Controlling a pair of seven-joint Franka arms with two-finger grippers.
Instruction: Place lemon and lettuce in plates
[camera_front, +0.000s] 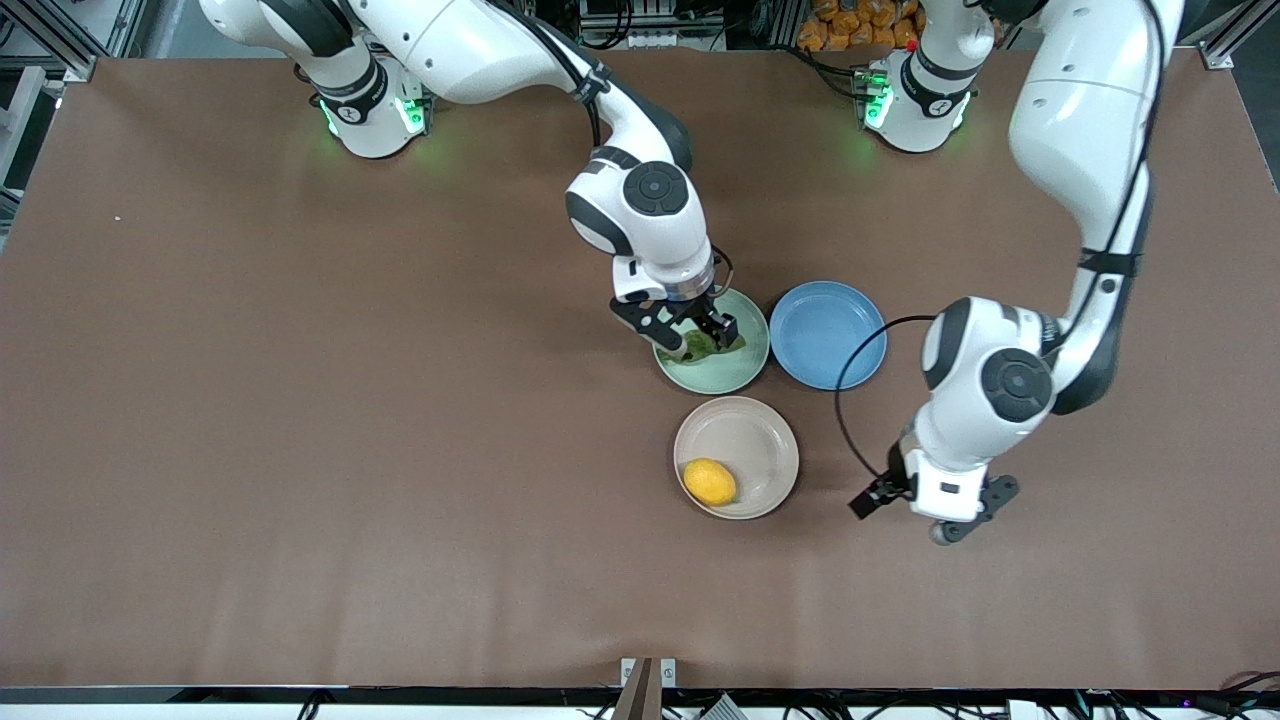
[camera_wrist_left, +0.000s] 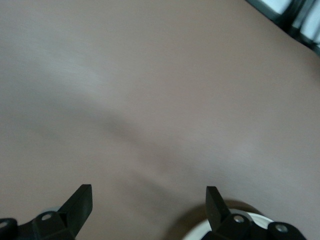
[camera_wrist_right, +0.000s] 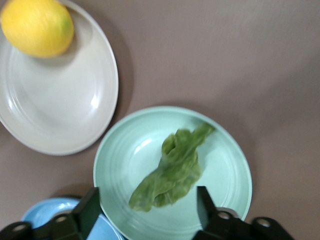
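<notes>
The right claw (camera_front: 692, 328) is moving well above the mint plate (camera_front: 745, 368), its fingers spread wide with nothing between them; the lettuce (camera_front: 703, 345) lies loose in that plate, directly under the claw. In the right wrist view the leaf (camera_wrist_right: 172, 170) sits between the two fingertips and apart from both, stretched across the middle of the mint plate (camera_wrist_right: 230, 165).

The left claw (camera_front: 935, 515) is moving over bare table (camera_front: 300, 450), off to the side of all three plates toward the left arm's end, fingers fully apart and empty.

The blue plate (camera_front: 827, 333) sits just beside the mint plate. The lemon (camera_front: 709, 481) rests near the rim of the beige plate (camera_front: 755, 440), away from both claws; being round, a knock to that plate could roll it out.

Count: one lemon, one lettuce leaf, three plates (mint, beige, blue), two claws.
</notes>
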